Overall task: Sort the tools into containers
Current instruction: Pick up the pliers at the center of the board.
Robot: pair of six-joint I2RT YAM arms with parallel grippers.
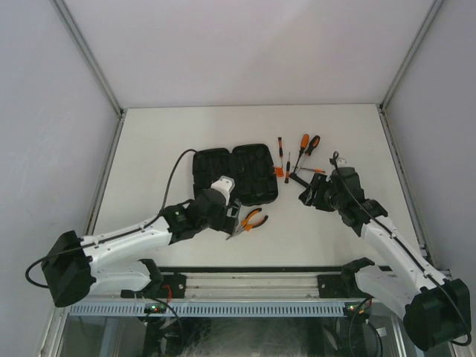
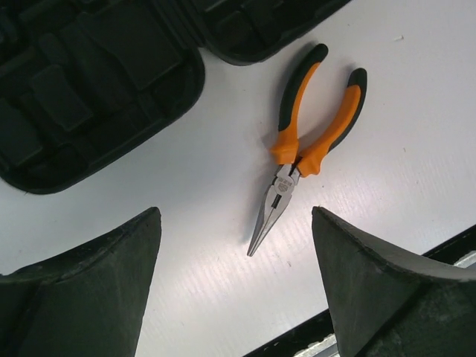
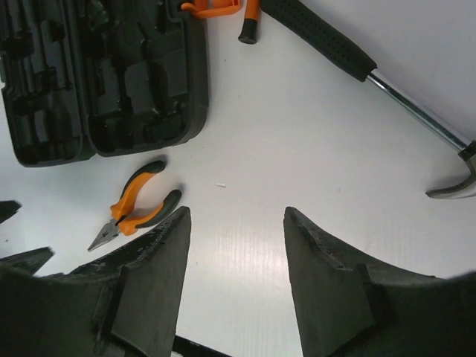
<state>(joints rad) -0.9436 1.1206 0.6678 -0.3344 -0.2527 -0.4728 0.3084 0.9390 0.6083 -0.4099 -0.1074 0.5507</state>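
The black tool case (image 1: 234, 175) lies open at mid-table, its moulded slots showing (image 2: 89, 82) (image 3: 104, 74). Orange-handled pliers (image 1: 250, 221) lie on the table just in front of it. My left gripper (image 1: 231, 217) hovers open over them; the pliers' (image 2: 305, 141) nose points into the gap of the left gripper (image 2: 236, 210). Several screwdrivers (image 1: 301, 149) lie to the right of the case. The hammer (image 3: 349, 56) lies ahead of my right gripper (image 3: 236, 210), which is open with only bare table between its fingers, right of the case (image 1: 312, 195).
An orange latch (image 3: 212, 7) sits at the case's edge beside a screwdriver handle (image 3: 249, 22). The table's near edge (image 2: 372, 297), a black rail, runs close under the left gripper. White walls enclose the table on three sides.
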